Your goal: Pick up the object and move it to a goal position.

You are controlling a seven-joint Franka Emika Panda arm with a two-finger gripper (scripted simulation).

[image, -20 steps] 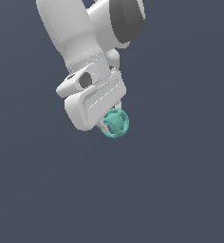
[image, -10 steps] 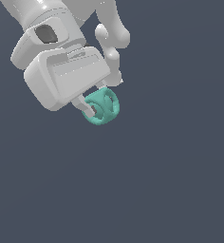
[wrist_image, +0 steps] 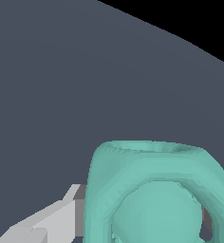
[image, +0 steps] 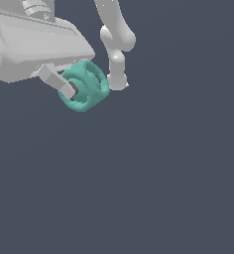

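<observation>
The gripper is closed on the teal object, which sits between its fingers just below the white hand. One finger presses against the object's side; the other is hidden behind it. Seen from the wrist, the object shows a round hollow, with a finger touching its edge.

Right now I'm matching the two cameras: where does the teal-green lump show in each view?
Exterior view: the teal-green lump sits upper left of centre, under the white gripper.
Wrist view: the lump fills the lower right, cut off by the frame's edge.
Shared landmark: the grey finger pressed against its side.
</observation>
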